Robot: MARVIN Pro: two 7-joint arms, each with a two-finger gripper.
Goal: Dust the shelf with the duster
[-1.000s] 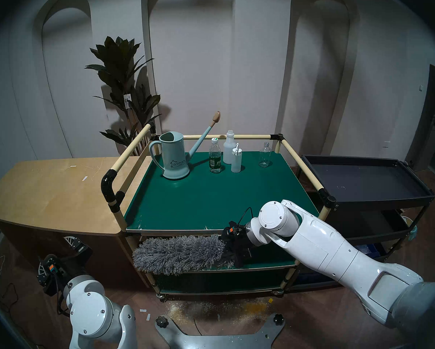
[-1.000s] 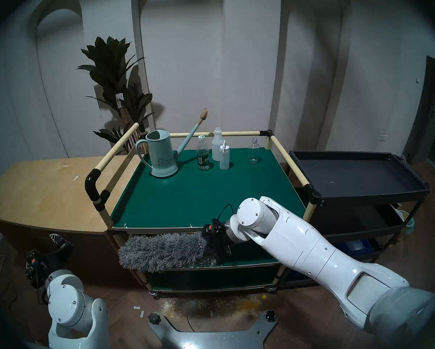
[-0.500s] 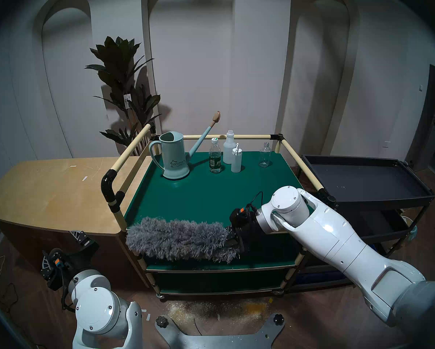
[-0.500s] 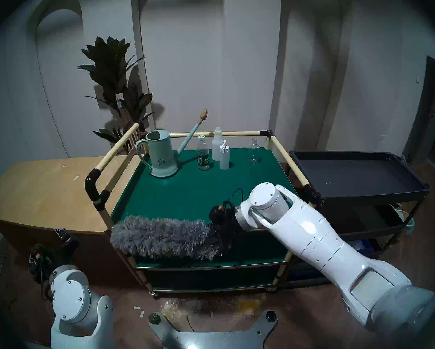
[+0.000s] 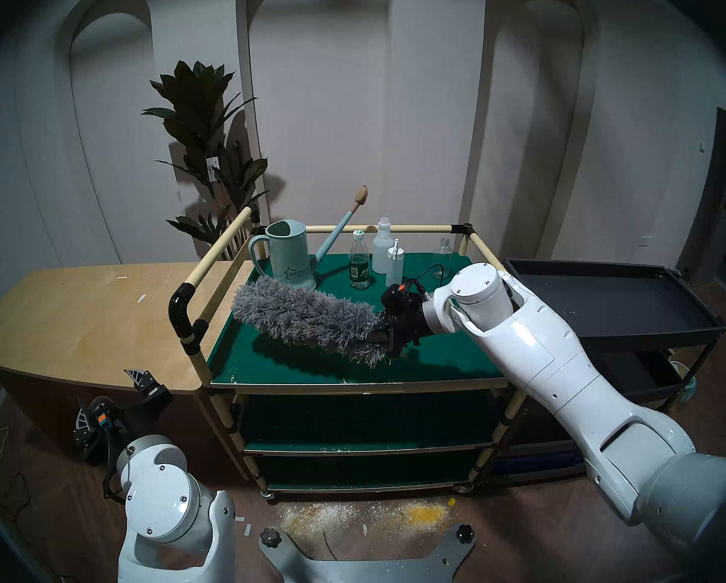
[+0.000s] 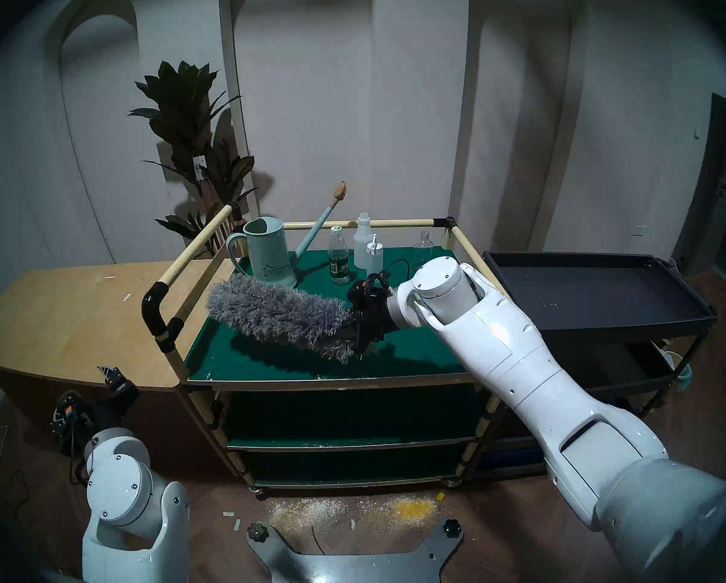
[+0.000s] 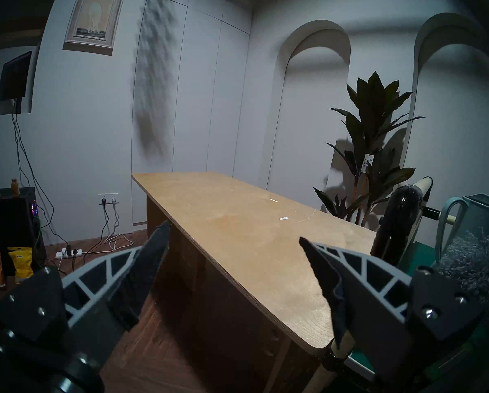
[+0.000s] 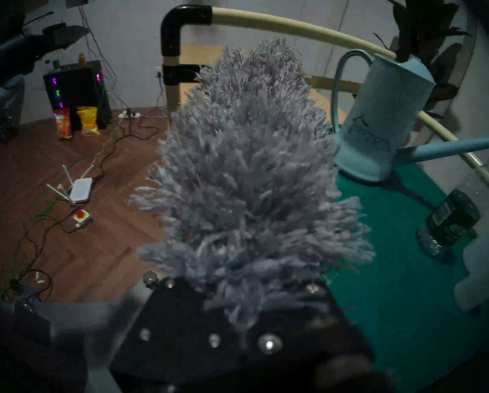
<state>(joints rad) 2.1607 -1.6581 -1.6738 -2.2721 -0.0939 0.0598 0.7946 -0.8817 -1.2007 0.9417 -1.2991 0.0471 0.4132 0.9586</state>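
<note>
Handle of the long shaggy grey microfibre duster (image 5: 306, 317) hidden inside the right claw (image 5: 388, 338), clamped there; fingertips themselves lost among the strands in the right wrist view, only black housing and screws showing. Fluffy head slanted across the flat dark-green top shelf (image 5: 331, 359) of the cream-railed cart, far tip raised toward the left rail and just in front of the pale-blue metal watering can (image 5: 290, 261), near end drooping lowest by the claw. Cannot tell whether any strands touch the green surface; dark shadow lying directly beneath. Head oblong, thick, tufts splayed outward, filling the middle of the right wrist view (image 8: 246, 168).

Clear glass bottle (image 5: 442, 250) at the back right partly covered by the right arm's white wrist joint and black cable. Clear plastic water bottle with a green label (image 5: 359, 266) upright beside a translucent white bottle (image 5: 382, 250) and a small white pump bottle (image 5: 395, 266); label print too small to read. Dark lettering on the can reading "artman" beneath a small house outline, blurred in the wrist view.

Left claw (image 7: 234, 242) spread wide, holding nothing, low beside the light plywood table (image 7: 237, 242), well apart from the shelf. Pale and yellow powder (image 5: 369, 517) scattered on the wooden floor before the cart. Black metal tray cart (image 5: 605, 300) to the right, cut partly by the arm.
</note>
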